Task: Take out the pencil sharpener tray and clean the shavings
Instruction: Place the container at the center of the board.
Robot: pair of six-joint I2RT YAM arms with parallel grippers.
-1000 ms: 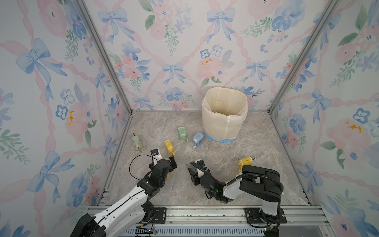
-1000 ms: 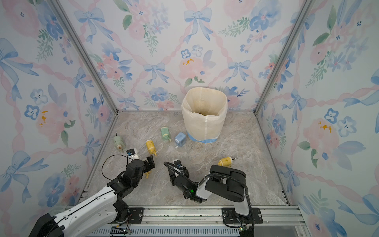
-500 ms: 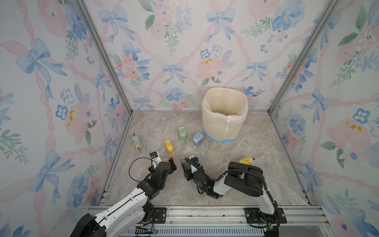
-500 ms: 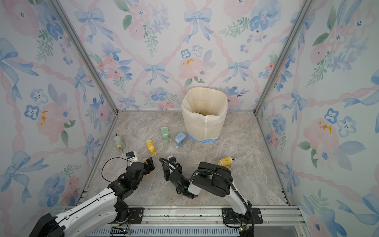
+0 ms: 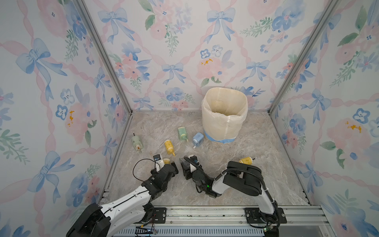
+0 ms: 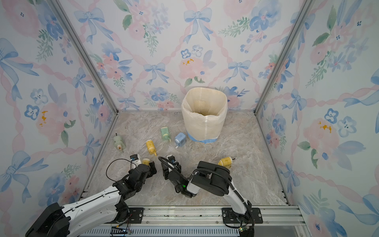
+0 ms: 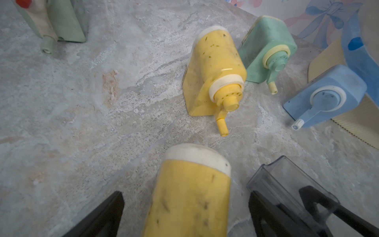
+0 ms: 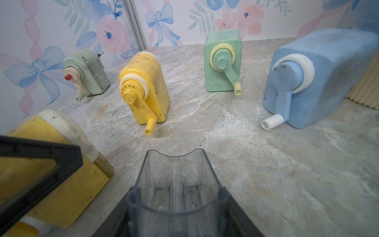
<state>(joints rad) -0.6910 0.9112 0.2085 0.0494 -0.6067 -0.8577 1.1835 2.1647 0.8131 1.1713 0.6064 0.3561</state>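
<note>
From above, the left gripper (image 5: pixel 167 164) shows the yellow, pale-rimmed end of what it straddles between its dark fingers. The left wrist view shows its fingers (image 7: pixel 102 215) spread wide on either side of the near yellow sharpener (image 7: pixel 190 190), with a gap on each side and nothing clamped. In both top views the tray (image 5: pixel 183 162) is only a small dark box, while the right wrist view looks straight into its clear, open shell. Only the top views show the right yellow sharpener (image 5: pixel 246 160), lying alone.

The tray is out of its sharpener, clamped between the jaws of the right gripper (image 8: pixel 176 205). It is just right of the near yellow sharpener and apart from it.

The grey-green sharpener (image 5: pixel 136 143) sits close to the left wall. The middle yellow sharpener (image 5: pixel 169 146), mint sharpener (image 5: pixel 182 133) and blue sharpener (image 5: pixel 197 139) run rightward to the lined bin (image 5: pixel 224 117) by the far wall. Bare floor (image 5: pixel 266 143) lies open on the right.
</note>
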